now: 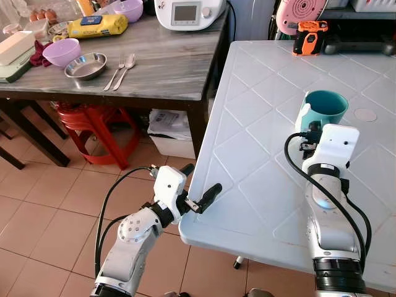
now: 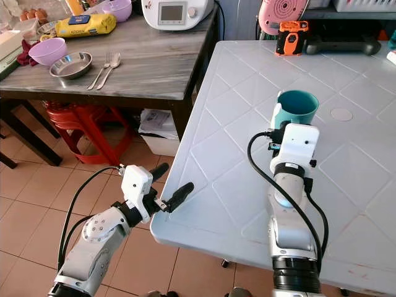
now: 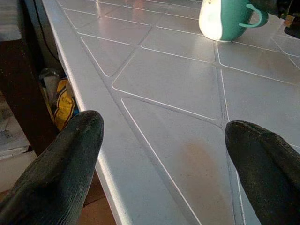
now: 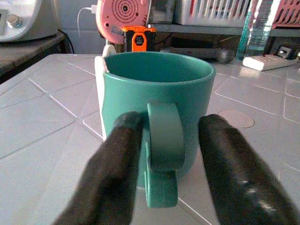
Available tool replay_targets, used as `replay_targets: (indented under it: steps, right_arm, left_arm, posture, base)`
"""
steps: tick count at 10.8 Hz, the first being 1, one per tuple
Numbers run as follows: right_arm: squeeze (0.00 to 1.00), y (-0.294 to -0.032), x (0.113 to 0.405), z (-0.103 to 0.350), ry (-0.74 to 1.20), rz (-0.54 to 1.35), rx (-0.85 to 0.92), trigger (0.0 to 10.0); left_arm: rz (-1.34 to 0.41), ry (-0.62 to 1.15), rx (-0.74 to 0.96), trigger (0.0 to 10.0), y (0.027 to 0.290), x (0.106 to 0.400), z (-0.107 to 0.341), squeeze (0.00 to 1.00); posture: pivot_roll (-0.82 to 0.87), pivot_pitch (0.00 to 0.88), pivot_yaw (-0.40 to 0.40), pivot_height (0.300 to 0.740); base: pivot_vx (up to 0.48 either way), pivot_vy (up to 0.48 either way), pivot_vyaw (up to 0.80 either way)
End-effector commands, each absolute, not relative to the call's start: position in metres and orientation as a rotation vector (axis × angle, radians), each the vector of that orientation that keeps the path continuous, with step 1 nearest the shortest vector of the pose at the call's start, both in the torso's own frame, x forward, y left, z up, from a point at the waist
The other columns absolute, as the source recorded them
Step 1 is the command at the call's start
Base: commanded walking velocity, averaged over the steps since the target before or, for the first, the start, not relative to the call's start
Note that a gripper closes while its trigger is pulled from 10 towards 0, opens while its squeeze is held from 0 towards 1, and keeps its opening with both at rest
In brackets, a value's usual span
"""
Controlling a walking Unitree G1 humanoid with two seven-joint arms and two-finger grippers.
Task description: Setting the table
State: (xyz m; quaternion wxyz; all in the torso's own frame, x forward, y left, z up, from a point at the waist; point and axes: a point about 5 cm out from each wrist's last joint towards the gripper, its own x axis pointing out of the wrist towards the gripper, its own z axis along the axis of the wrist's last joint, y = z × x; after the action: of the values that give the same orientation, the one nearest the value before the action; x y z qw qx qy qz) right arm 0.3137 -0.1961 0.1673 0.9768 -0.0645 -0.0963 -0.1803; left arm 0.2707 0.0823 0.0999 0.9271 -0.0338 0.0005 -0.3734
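Mug: teal mug (image 1: 326, 106) stands upright on the white plastic table (image 1: 260, 148), at about one o'clock from the table's middle.
Right gripper: right gripper (image 4: 168, 159) — fingers spread narrowly either side of the mug's handle, one finger touching the mug's wall.
Left gripper: left gripper (image 1: 199, 185) — fingers wide apart, holding nothing, at the table's near-left edge, seven o'clock.
Beyond: wooden table (image 1: 167, 68) at ten o'clock carries a fork and spoon (image 1: 121, 70), a steel dish (image 1: 86, 65), a purple bowl (image 1: 61, 51).

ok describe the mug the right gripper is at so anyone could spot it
On the white plastic table, ahead of the right gripper, stands a teal mug. The fingers flank its handle. It is the only cup on that table, teal with a white patch on one side.
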Motion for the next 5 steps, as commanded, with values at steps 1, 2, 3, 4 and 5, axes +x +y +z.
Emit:
replay_targets:
  steps: [1, 2, 3, 4, 5]
  right_arm:
    - [0.00, -0.1957, 0.3135, 0.1664, -0.195, -0.359, -0.121, 0.0]
    - [0.00, -0.1963, 0.3142, 0.1671, -0.197, -0.357, -0.120, 0.0]
    - [0.00, -0.1966, 0.3147, 0.1672, -0.198, -0.357, -0.119, 0.0]
    - [0.00, -0.1968, 0.3153, 0.1674, -0.199, -0.356, -0.118, 0.0]
    - [0.00, -0.1964, 0.3159, 0.1674, -0.200, -0.354, -0.115, 0.0]
  left_arm:
    - [-0.748, 0.011, -0.055, 10.0, 0.0875, 0.2721, 0.0978, 0.00]
    - [-0.747, 0.010, -0.053, 10.0, 0.0876, 0.2721, 0.0981, 0.00]
    - [-0.745, 0.010, -0.052, 10.0, 0.0880, 0.2723, 0.0982, 0.00]
    - [-0.744, 0.010, -0.050, 10.0, 0.0883, 0.2724, 0.0985, 0.00]
    - [-0.744, 0.009, -0.049, 10.0, 0.0884, 0.2724, 0.0988, 0.00]
  posture:
    - [-0.12, 0.130, 0.136, 0.740]
    - [-0.12, 0.131, 0.138, 0.740]
    - [-0.12, 0.130, 0.139, 0.740]
    - [-0.11, 0.130, 0.139, 0.740]
    - [-0.11, 0.130, 0.140, 0.740]
  base:
    - [0.000, 0.000, 0.00]
    - [0.000, 0.000, 0.00]
    - [0.000, 0.000, 0.00]
    - [0.000, 0.000, 0.00]
    - [0.000, 0.000, 0.00]
